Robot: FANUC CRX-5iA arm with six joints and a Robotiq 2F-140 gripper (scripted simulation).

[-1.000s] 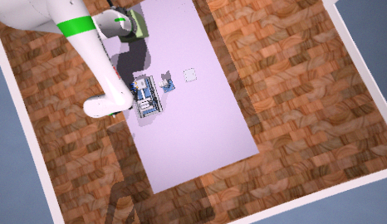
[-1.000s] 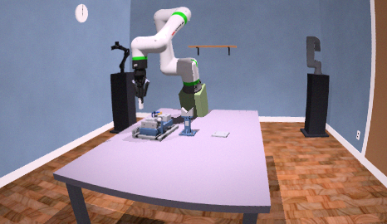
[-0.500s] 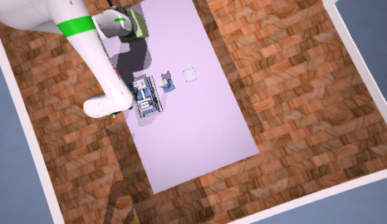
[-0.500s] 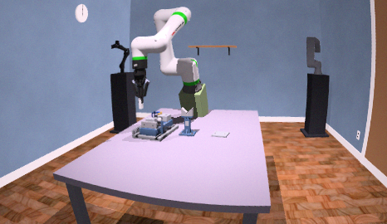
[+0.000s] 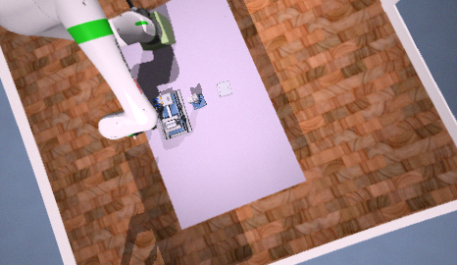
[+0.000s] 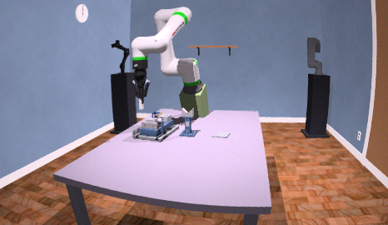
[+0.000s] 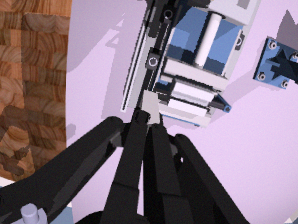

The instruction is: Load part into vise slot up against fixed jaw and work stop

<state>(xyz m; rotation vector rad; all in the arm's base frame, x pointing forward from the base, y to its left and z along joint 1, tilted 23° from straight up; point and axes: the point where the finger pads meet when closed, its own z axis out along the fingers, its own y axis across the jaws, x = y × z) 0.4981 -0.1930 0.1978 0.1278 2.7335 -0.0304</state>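
My hand (image 6: 141, 100) was closed on the part, above the vise (image 6: 153, 128) | part (image 7: 208, 38) not yet between its jaws | V-block (image 6: 188, 125) beside, infeed plate (image 6: 221, 135) nearer desk (image 6: 175, 169) middle | blue walls, wood floor

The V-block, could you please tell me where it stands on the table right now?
In the exterior view the V-block stands on the table between the vise on its left and the flat infeed plate on its right.
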